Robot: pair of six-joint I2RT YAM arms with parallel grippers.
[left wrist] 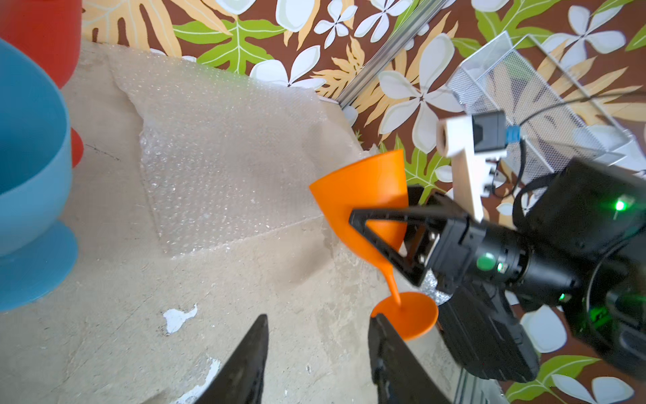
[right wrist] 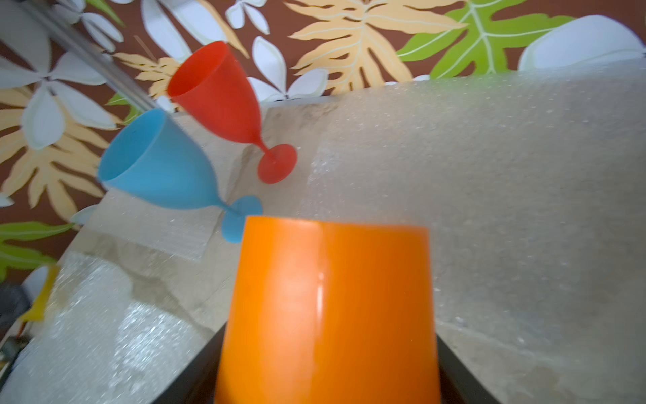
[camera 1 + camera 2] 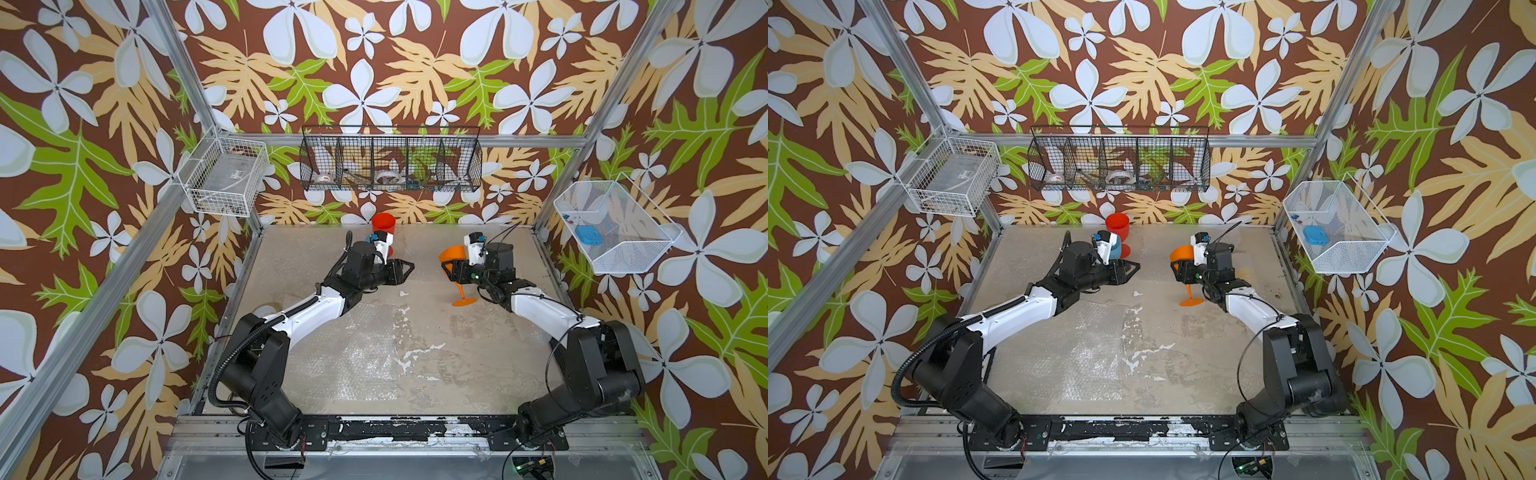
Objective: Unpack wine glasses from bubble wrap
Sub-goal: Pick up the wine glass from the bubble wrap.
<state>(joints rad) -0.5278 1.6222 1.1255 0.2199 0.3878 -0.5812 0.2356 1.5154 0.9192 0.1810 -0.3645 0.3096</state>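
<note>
My right gripper (image 3: 452,269) is shut on the bowl of the orange wine glass (image 3: 454,254), which hangs tilted with its round foot (image 3: 464,301) low by the table. In the right wrist view the orange bowl (image 2: 328,307) fills the space between the jaws of that gripper (image 2: 332,334). The red wine glass (image 3: 383,224) and the light blue one (image 3: 1116,248) stand upright at the back, unwrapped. My left gripper (image 1: 320,318) is open and empty, beside the blue glass and just short of the orange foot (image 1: 405,314). Flat bubble wrap (image 3: 365,332) lies on the table.
Another flat sheet of wrap (image 1: 223,157) covers the back right of the table. A black wire basket (image 3: 390,162) hangs on the back wall. White wire baskets hang on the left wall (image 3: 224,178) and the right wall (image 3: 615,226).
</note>
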